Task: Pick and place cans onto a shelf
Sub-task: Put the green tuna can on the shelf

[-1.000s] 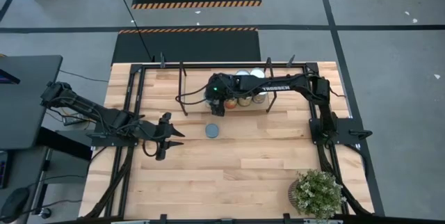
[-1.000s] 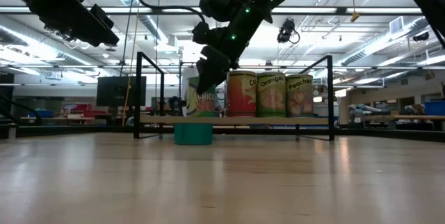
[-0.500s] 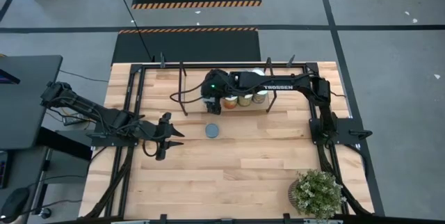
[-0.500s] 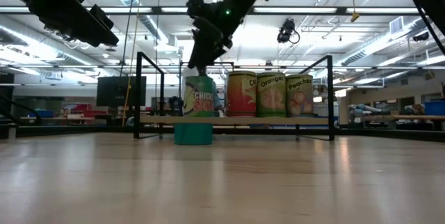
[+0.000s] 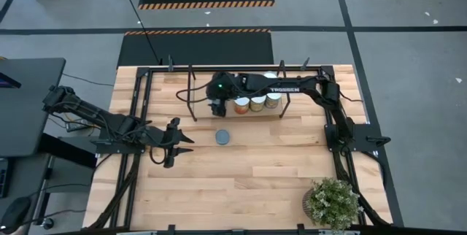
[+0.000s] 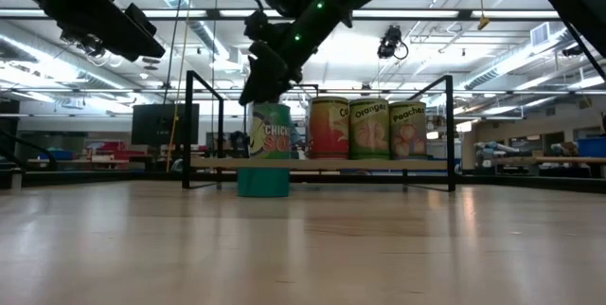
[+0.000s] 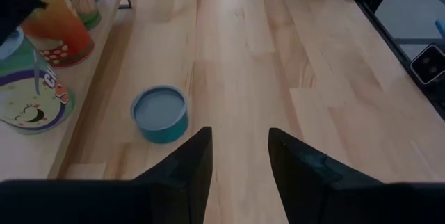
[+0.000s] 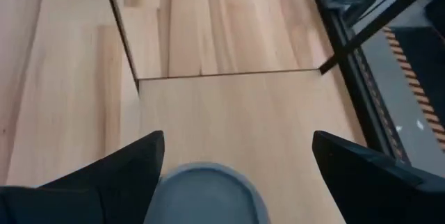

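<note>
Across the big wooden table [image 5: 241, 184] the setup is pretty simple, biggest stuff first. At the far edge sits the shelf [image 6: 322, 165], a low light-wood board inside a thin black rod frame. Both arms are in view from above: the right arm reaches across over the shelf, the left arm waits off near the table's left side.

On the shelf there are more cans behind a front row of four: the green chicken soup can [image 6: 271, 131] at the left end, then a red-labelled can [image 6: 329, 128], an oranges can [image 6: 370, 129] and a peaches can [image 6: 408, 129]. They stand just beside each other, upright.

The right hand [image 5: 217, 108] hovers right above the soup can with its fingers [image 8: 122, 172] spread wide, gripping nothing; the wrist camera looks down at a slant past them at the can's grey top [image 8: 201, 195].

The left hand [image 7: 236, 158] is open too, empty, pointing toward the one can not on the shelf, a short teal can [image 7: 160, 113] on the table just in front of the shelf.

What could go wrong from here, in my view: the soup can sits close to the red one, so a sloppy exit by the right hand could clip it and tip the row. Also the teal can is low and squat, so a grab from above could slip.
</note>
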You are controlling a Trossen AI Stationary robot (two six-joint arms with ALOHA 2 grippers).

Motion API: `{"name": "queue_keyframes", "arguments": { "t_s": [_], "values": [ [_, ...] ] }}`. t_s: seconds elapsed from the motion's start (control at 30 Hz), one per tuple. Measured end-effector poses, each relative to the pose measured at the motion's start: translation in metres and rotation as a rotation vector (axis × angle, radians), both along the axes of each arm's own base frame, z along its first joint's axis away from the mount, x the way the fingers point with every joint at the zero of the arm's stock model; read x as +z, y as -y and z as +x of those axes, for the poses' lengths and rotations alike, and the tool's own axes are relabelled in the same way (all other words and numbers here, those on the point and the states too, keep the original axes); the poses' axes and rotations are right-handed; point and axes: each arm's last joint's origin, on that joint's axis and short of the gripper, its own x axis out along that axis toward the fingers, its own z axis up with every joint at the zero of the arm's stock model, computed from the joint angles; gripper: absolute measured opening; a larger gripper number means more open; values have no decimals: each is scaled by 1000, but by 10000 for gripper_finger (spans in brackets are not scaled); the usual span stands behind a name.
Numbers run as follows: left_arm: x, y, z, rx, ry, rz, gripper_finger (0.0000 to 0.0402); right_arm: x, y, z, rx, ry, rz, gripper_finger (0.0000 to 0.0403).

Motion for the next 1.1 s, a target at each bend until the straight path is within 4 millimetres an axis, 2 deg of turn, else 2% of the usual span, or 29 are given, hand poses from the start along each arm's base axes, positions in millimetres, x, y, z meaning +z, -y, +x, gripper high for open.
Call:
{"name": "queue_keyframes", "arguments": {
  "t_s": [0.47, 0.63, 0.77, 0.93, 1.1],
  "values": [
    [0, 0, 0, 2, -2, 1, 146, -4, 4, -5, -74, -62, 3, 374],
    [-1, 0, 0, 2, -6, 2, 146, 1, 4, -10, -88, -78, -19, 374],
    [-1, 0, 0, 2, -6, 2, 146, 13, 2, -14, -79, -62, -30, 374],
    [-1, 0, 0, 2, -6, 2, 146, 30, -17, -16, 8, -15, -26, 374],
    [-1, 0, 0, 3, -8, 0, 146, 26, -58, -14, 223, -58, 53, 374]
  ]
}}
